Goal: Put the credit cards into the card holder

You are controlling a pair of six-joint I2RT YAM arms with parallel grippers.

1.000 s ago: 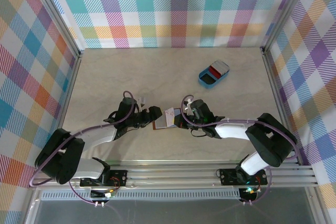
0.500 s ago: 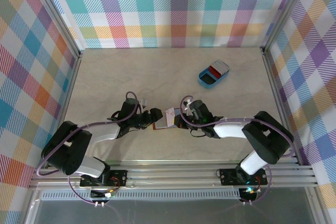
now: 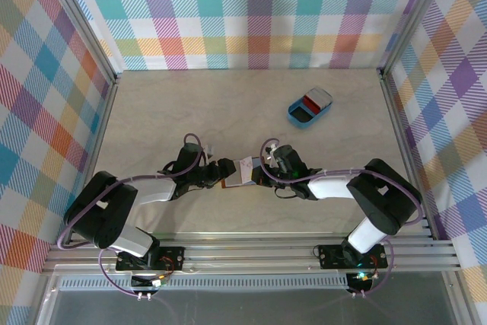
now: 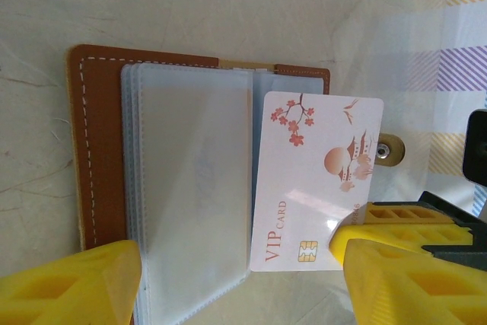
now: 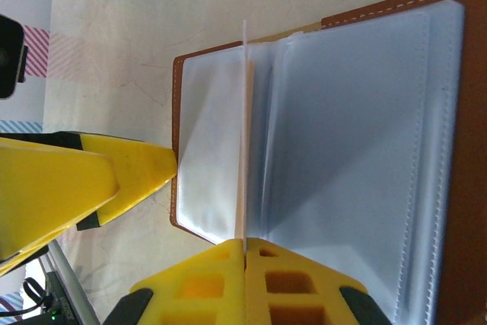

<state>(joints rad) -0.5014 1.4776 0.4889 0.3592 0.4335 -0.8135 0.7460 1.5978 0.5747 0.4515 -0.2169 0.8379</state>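
Firstly, at the card holder's left: your left end effector (image 4: 237,272), its yellow fingers (image 4: 72,283) standing well apart and gripping nothing. One tip is over an end of the clear sleeves and the other is beside the card's chip corner.

Centre: the card holder (image 4: 95,142), lying open and flat on the desk (image 3: 190,104), brown cover down. In the left wrist view its fold runs up the picture and the snap tab pokes out on its right side. Judge it light and prone to sliding. Its sleeves look like soft, floppy film, so pin the leather margin, not the pockets.

Over the holder's right half: the credit card (image 4: 316,173), printed face up, its long axis parallel to the fold. One long edge meets the sleeve stack, but you cannot tell whether that edge has entered a pocket. Expect the card to be thin, light, slick and stiff with a slight flex. Hold it at a short end or corner, so that the leading long edge is free.

At the holder's right: your right end effector (image 5: 245,253), clamped tight on the card's chip end. Its own wrist camera sees the card edge-on.

Far beyond the holder, up and right in the top view: a blue tray (image 3: 292,114) with red and pale contents, well apart from the holder.
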